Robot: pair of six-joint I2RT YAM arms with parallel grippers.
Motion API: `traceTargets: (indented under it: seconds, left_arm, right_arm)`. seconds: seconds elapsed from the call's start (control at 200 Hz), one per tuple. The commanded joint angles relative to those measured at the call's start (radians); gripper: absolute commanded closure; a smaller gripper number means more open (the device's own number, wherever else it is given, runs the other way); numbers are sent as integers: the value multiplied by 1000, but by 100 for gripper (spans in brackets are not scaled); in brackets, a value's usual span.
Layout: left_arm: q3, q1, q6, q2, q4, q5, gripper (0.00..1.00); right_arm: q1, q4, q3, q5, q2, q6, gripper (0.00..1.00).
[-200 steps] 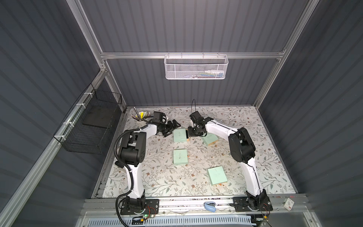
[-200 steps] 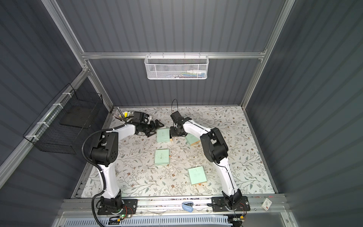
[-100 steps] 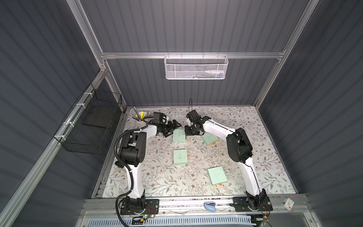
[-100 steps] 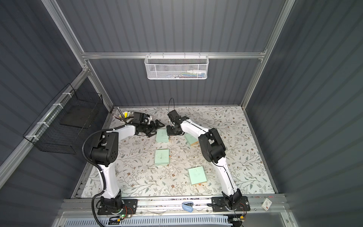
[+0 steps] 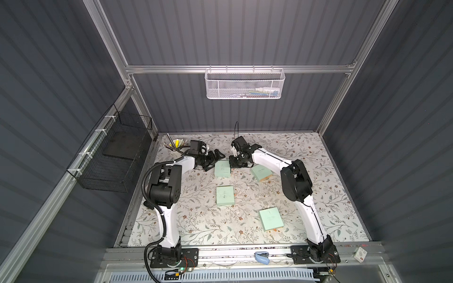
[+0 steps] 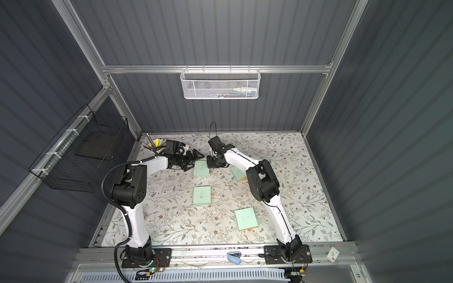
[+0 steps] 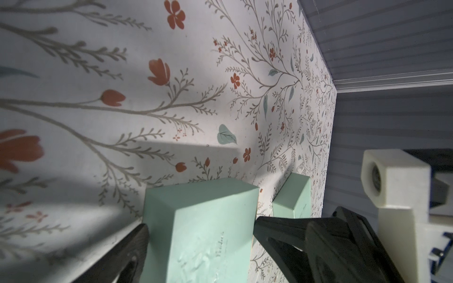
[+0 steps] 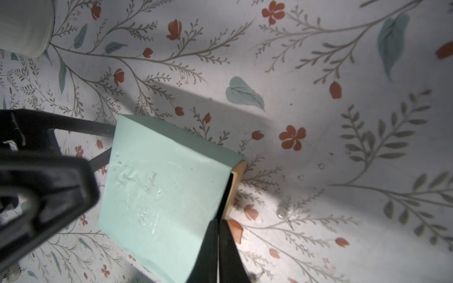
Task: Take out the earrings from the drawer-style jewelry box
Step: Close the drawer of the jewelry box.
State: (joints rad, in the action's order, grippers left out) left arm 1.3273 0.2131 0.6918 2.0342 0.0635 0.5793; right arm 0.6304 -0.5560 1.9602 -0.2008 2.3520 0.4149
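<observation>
Floral bench [image 5: 318,171]: we have brought our right gripper [image 8: 218,235] in to the far jewelry box [image 5: 222,168].
Our left gripper [image 7: 201,226] straddles the jewelry box, jaws wide apart. The right, jaws together, has shifted to its drawer end, and tiny specks, likely earrings [image 8: 281,212], lie just beside it.

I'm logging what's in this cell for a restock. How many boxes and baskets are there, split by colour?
Mint boxes: 4
White basket: 1
Black basket: 1
Total: 6
</observation>
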Motion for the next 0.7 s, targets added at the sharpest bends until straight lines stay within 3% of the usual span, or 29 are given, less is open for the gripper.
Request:
traceTargets:
  seconds: [0.0, 0.455, 0.695]
  left_arm:
    - [-19, 4, -5, -51, 28, -3, 0]
    - [-45, -1, -19, -78, 55, -58, 0]
    - [-46, -1, -19, -78, 48, -47, 0]
  right_arm:
    - [14, -7, 28, -31, 34, 7, 91]
    - [7, 64, -109, 29, -140, 8, 81]
    - [0, 86, -211, 46, -190, 16, 85]
